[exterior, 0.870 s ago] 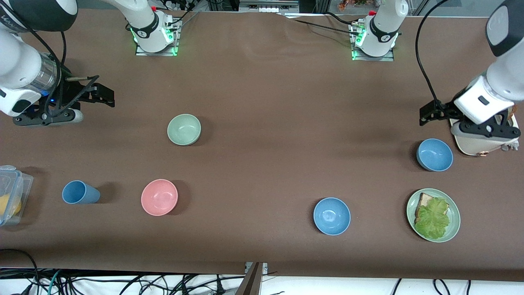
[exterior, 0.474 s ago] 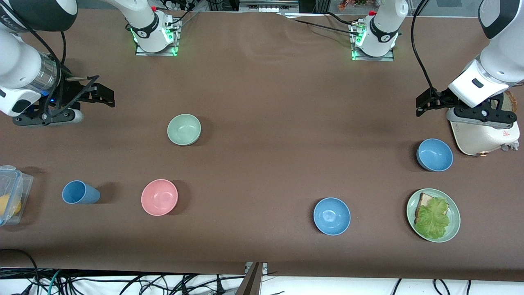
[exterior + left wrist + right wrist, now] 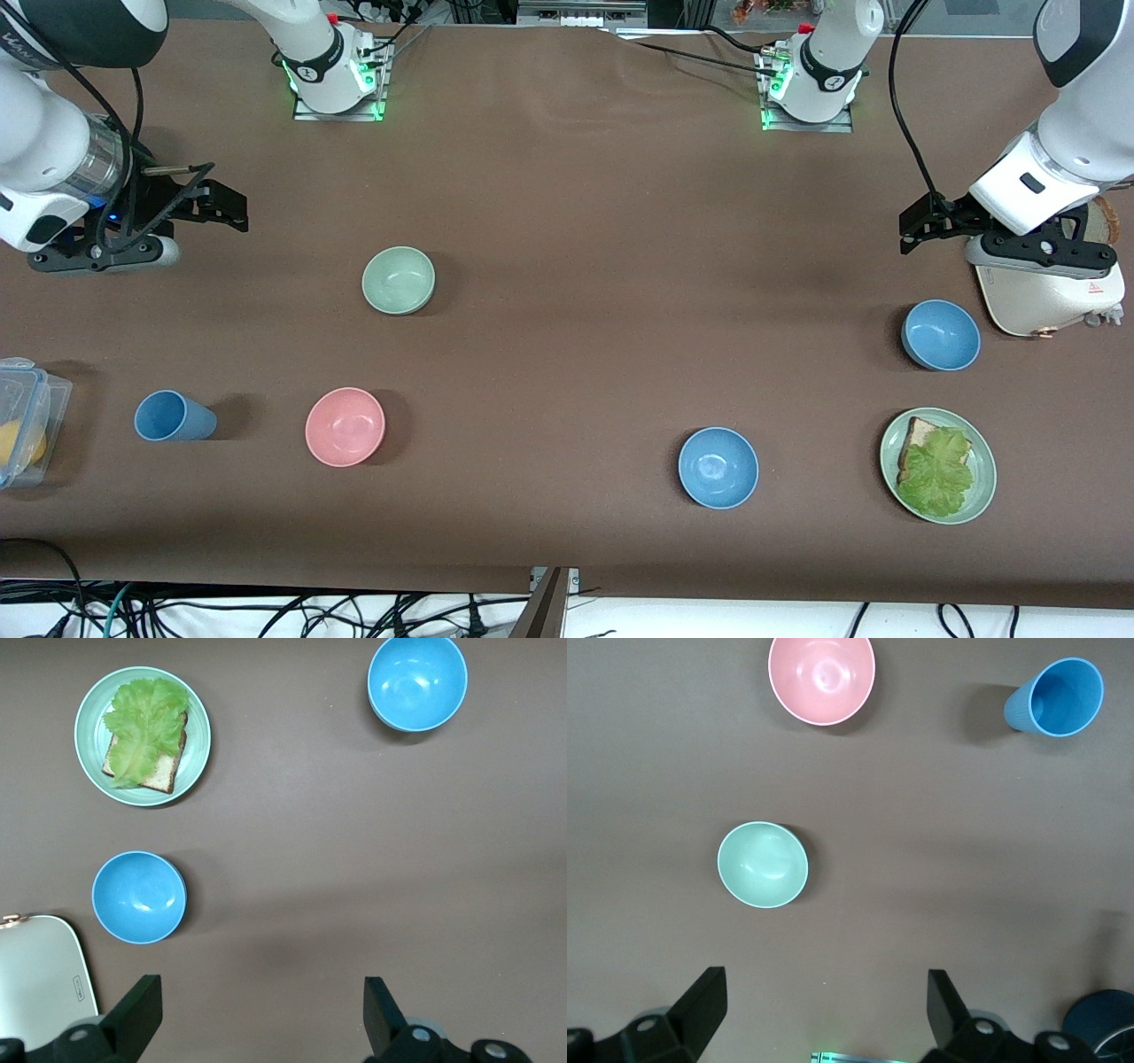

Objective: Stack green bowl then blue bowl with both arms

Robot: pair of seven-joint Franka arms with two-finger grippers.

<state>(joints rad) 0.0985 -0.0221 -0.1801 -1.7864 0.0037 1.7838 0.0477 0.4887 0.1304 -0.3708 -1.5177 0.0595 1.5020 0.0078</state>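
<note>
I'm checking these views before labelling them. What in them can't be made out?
- Clear container, front view: cut by the frame edge; its yellow contents cannot be identified.
- White appliance, front view: partly covered by the left gripper; left wrist view shows only a corner.
- Bread on the green plate: mostly hidden under lettuce.

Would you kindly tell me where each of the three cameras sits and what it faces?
Front view: high across the table, facing both arms' bases; shows the left gripper, right gripper and green bowl.
Left wrist view: on the left wrist, looking down; open fingers, two blue bowls, the plate.
Right wrist view: on the right wrist, looking down; open fingers, pink bowl, blue cup.
Shared: front and right wrist views both show the green bowl.
</note>
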